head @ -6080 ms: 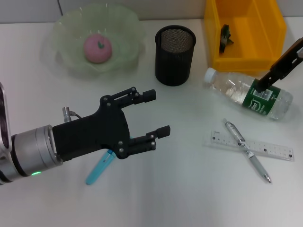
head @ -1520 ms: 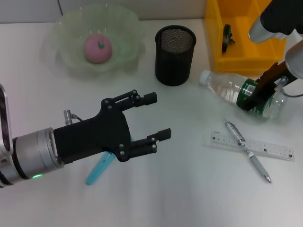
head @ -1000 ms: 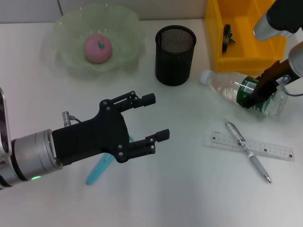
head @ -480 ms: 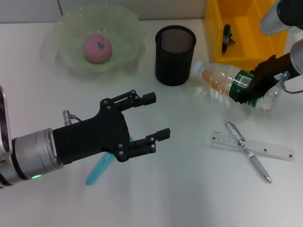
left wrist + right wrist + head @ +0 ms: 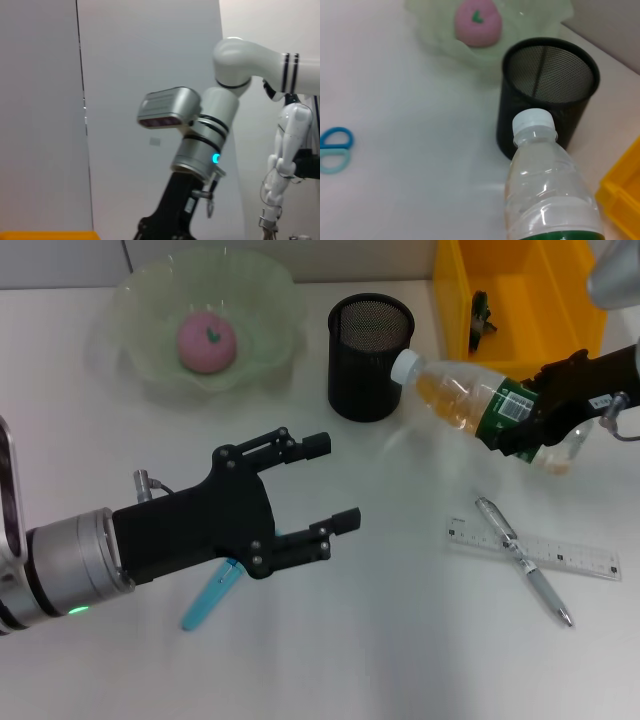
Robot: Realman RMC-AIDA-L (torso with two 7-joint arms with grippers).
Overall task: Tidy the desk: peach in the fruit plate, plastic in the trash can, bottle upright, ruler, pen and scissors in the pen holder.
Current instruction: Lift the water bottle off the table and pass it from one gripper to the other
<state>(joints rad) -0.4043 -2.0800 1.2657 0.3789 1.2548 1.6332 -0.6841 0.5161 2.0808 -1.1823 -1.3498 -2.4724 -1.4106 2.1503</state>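
The clear plastic bottle with a white cap and green label (image 5: pixel 470 400) is lifted off the white desk (image 5: pixel 400 640) and tilted, cap pointing toward the black mesh pen holder (image 5: pixel 370 355) and lying just beside its rim. The label carries white print too small to read. The right gripper (image 5: pixel 545 410) is clamped around the bottle at the label, near the desk's right edge. In the right wrist view the bottle's cap (image 5: pixel 534 123) sits in front of the pen holder (image 5: pixel 547 95).

Below the bottle, toward the desk's front right, a silver pen (image 5: pixel 520 558) lies crossed over a transparent ruler with fine printed markings (image 5: pixel 535 548). The yellow plastic bin (image 5: pixel 515 305) stands at the far right corner with a small dark item (image 5: pixel 480 318) inside. The pink peach (image 5: pixel 206 341) rests in the pale green glass fruit plate (image 5: pixel 270 310) at the far left.

The left gripper (image 5: pixel 325 485) hovers over the desk's front left with its fingers spread apart, above the blue-handled scissors (image 5: pixel 212 595).
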